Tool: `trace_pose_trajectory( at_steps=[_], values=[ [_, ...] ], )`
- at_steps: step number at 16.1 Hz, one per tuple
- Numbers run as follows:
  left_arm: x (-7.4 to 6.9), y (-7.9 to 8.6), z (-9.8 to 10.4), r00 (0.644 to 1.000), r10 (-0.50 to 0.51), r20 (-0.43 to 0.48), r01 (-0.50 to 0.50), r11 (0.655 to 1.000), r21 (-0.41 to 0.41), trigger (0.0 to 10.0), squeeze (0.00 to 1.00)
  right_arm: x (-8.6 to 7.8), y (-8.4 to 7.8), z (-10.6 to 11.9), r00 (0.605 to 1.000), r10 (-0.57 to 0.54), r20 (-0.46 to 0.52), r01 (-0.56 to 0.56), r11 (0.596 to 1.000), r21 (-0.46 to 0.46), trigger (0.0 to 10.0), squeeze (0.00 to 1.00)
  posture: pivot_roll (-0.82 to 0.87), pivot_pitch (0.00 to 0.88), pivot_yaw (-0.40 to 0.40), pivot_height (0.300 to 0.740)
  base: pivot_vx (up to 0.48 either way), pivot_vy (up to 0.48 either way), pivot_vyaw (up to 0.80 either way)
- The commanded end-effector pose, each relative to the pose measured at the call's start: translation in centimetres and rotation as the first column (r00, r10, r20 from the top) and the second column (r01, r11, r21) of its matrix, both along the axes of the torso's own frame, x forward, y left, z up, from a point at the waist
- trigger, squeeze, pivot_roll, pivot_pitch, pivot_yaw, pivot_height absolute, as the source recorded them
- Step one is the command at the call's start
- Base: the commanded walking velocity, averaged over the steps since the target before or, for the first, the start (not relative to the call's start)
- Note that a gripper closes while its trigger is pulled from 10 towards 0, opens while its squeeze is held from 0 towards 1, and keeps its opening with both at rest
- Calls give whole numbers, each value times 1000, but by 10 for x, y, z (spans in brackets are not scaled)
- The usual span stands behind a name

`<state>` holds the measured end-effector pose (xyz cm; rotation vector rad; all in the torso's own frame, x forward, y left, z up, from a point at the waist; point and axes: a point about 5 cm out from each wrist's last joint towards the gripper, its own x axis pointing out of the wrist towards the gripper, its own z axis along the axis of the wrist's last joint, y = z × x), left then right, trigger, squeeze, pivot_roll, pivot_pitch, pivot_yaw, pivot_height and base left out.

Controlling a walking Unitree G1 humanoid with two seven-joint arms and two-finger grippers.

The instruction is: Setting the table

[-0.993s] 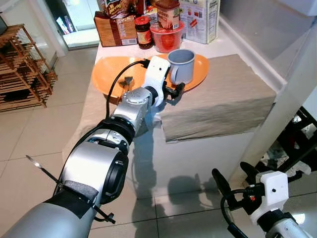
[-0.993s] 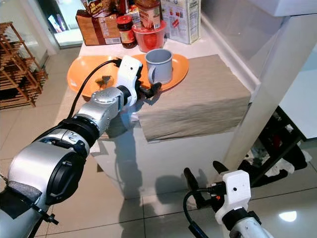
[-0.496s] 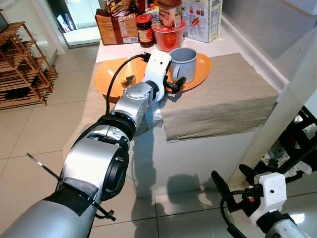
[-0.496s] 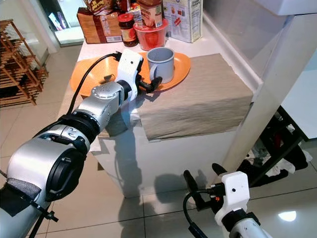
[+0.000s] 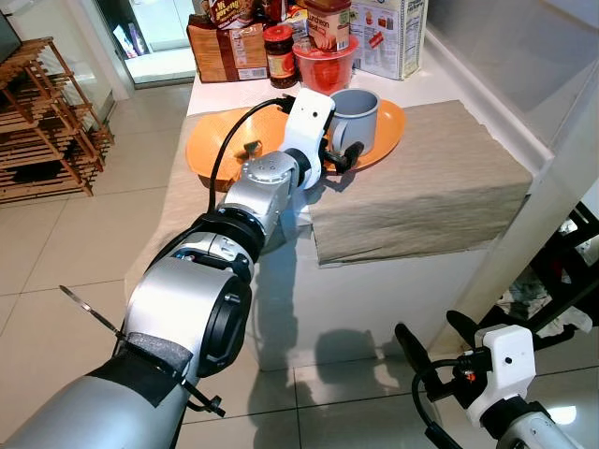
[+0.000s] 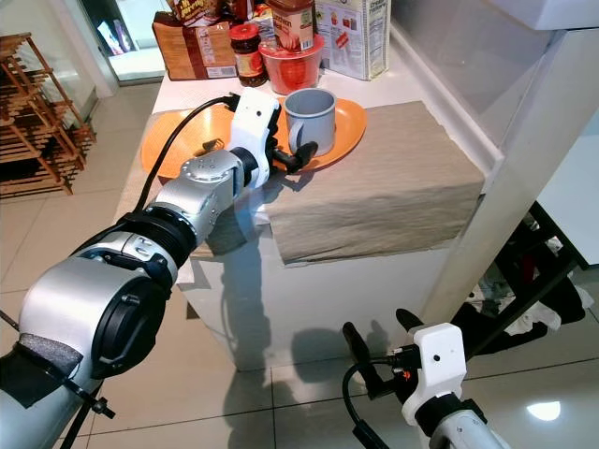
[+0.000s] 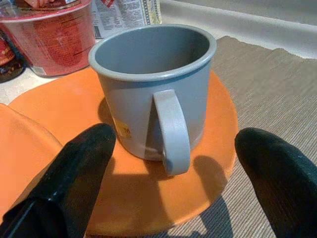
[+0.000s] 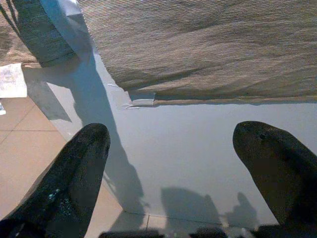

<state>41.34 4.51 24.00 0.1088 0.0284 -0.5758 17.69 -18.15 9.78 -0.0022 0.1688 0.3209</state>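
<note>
The left gripper (image 5: 344,159) is reaching out over the white counter (image 5: 412,89) and its two black fingers are spread wide apart, holding nothing; the grey mug (image 5: 355,120) is sitting upright on an orange plate (image 5: 391,131), and its handle is pointing toward the gripper; in the left wrist view the mug (image 7: 154,89) is standing between the two fingers (image 7: 79,168), and the fingers are not touching it; a second orange plate (image 5: 215,145) is lying just beside the first one, on the robot's left, and the silver arm is passing over it; a brownish-grey cloth (image 5: 440,187) is lying across the counter and hanging down over the front edge, and the plate with the mug is resting partly on it; behind the plates a red tub (image 5: 325,65), a dark jar with a red lid (image 5: 278,54), a brown bag (image 5: 222,49) and a white carton (image 5: 393,37) are standing close together at the back of the counter; a wooden rack (image 5: 47,122) is standing on the tiled floor on the robot's left; the right gripper (image 6: 388,341) is held out in front of the counter, well above the floor, and its fingers (image 8: 84,168) are spread open too, with nothing in them.
</note>
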Motion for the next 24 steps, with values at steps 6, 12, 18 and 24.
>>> trace_pose_trajectory(
  at_steps=[6, 12, 18, 24],
  values=[
    [0, -2, -1, 1000, 3, -26, -3, 1000, 4, 10000, 0, -7, 7, 1, 999, 46, -2, -46, 998, 37, 10000, 0, -304, 127, 130, 740, 0, 0, 0],
    [-3, -13, 0, 999, -24, -29, 23, 1000, -5, 10000, 0, 6, 25, 58, 967, 171, 190, -175, 984, 8, 10000, 0, -332, 109, 134, 740, 0, 0, 0],
    [-4, -19, 0, 999, -34, -35, 34, 999, 1, 10000, 0, 7, 33, 71, 963, 174, 208, -183, 983, 21, 10000, 0, -335, 109, 145, 740, 0, 0, 0],
    [-2, -15, 1, 998, -9, -60, 7, 999, -32, 0, 0, 5, 34, 70, 969, 167, 180, -175, 984, 29, 10000, 0, -336, 119, 142, 740, 0, 0, 0]
  ],
)
